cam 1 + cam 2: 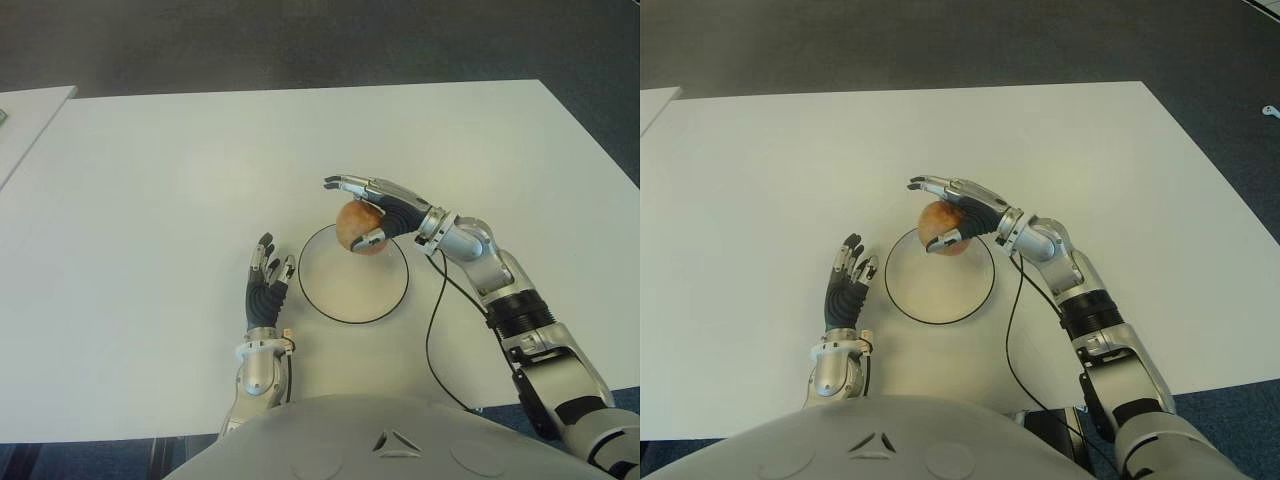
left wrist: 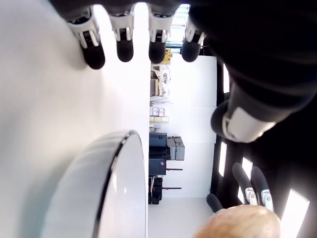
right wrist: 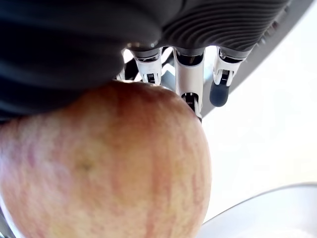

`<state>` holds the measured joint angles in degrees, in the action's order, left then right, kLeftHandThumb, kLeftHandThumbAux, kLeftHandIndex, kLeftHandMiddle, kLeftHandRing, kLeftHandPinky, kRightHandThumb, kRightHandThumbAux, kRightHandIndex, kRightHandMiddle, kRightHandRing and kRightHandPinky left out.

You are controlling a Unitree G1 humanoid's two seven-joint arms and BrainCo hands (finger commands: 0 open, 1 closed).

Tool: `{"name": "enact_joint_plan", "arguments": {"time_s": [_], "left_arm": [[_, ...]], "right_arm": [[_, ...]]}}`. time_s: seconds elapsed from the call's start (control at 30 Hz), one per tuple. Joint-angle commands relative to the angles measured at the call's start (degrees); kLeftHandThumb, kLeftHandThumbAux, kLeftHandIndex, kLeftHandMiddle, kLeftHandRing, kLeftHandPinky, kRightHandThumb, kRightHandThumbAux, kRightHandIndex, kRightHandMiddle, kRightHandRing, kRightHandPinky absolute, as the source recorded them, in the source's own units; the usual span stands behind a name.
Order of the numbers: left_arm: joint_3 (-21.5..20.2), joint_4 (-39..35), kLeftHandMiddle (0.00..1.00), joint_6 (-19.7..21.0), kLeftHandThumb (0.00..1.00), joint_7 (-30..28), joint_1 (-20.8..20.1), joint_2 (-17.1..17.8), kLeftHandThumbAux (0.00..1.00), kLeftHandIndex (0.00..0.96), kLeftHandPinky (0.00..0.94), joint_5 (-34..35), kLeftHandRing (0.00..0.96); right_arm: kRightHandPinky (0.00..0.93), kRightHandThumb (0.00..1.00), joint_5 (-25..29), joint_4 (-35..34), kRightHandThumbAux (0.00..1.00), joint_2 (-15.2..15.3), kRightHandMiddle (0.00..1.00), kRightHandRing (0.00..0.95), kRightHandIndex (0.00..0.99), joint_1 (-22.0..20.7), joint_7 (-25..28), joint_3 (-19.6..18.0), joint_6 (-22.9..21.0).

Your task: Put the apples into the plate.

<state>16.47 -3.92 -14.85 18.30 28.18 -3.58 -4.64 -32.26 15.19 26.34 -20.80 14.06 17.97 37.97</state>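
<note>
Nearest the camera, the left hand shows on the white table, just beside the plate's left rim, its fingers straight and spread, holding nothing. Farther out, the right hand is clamped on the apple: fingers arch over its top and the thumb presses its near side. The apple hangs over the far edge of the plate, and the left wrist view shows a gap between fruit and rim, so it seems not yet set down. I see only this one apple. The carry looks nearly done and the placing is in hand. Next the hand should probably come a little toward the plate's middle, lower until the apple rests, then let its fingers part.
</note>
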Motion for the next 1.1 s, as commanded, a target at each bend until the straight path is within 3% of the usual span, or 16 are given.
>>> {"name": "enact_joint_plan", "arguments": {"time_s": [0.03,0.43,1.1], "left_arm": [[0.6,0.1,0.036,1.2,0.000,0.3,-0.9,-2.4,0.591,0.067,0.000,-2.0,0.000],[0.1,1.0,0.018,0.5,0.000,0.0,-1.3,-2.2,0.607,0.044,0.000,-2.2,0.000],[-0.6,1.2,0.035,-0.2,0.000,-1.3,-1.4,-2.2,0.608,0.049,0.000,-0.5,0.000]], "right_arm": [[0.000,0.036,-24.9,-1.0,0.363,6.9,0.000,0.000,0.000,-5.4,-20.2,6.2,10.9],[0.000,0.017,-38.0,-0.2,0.379,11.1,0.000,0.000,0.000,-10.0,-32.6,11.6,10.6],[0.000,0.000,-44.4,3.0,0.417,14.7,0.000,0.000,0.000,-15.9,-41.7,18.6,10.7]]}}
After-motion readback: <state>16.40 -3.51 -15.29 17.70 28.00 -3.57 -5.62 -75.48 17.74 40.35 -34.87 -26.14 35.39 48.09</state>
